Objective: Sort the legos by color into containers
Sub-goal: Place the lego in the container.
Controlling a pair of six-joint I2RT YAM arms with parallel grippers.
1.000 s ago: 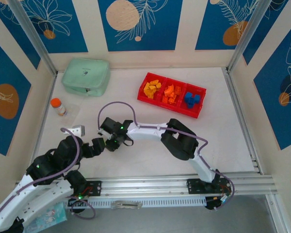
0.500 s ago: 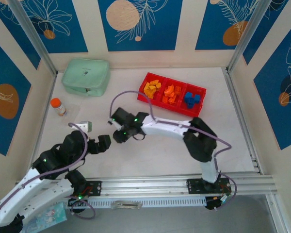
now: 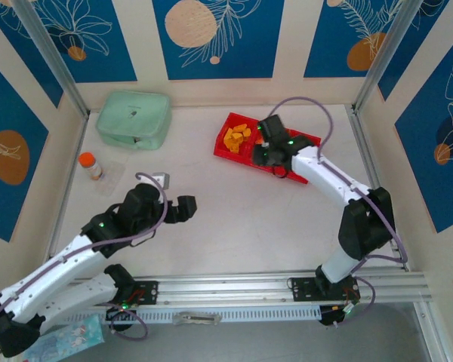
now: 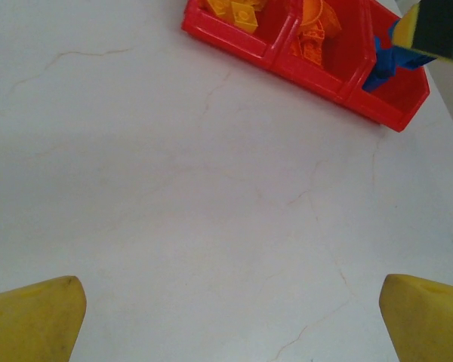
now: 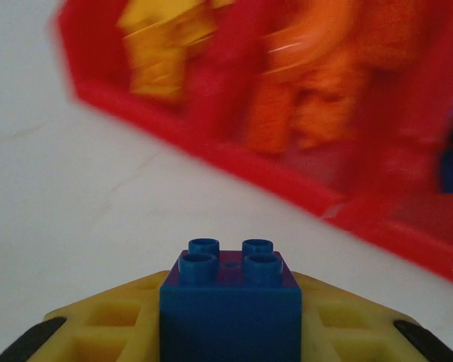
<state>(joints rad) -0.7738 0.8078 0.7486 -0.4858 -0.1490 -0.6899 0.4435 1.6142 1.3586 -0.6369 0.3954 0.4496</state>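
In one second we swung the right gripper [image 3: 270, 148] from table centre to the tray [image 4: 241, 47] at 1 o'clock, jaws clamped on one blue brick [image 5: 230, 305]. We judged release into the blue compartment [image 4: 399, 90], at its 3 o'clock, still pending.

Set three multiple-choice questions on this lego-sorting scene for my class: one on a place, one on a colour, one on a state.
1. Where does the mint-green case lie?
A in the far left corner of the table
B beside the right arm's base
C at the middle of the near edge

2. What colour is the brick in the right end effector?
A red
B blue
C yellow

3. How is the left end effector?
A shut on a brick
B shut, empty
C open, empty

Answers:
1 A, the top view shows it at far left.
2 B, the right wrist view shows it blue and studded.
3 C, the left wrist view shows its jaws wide apart over bare table.
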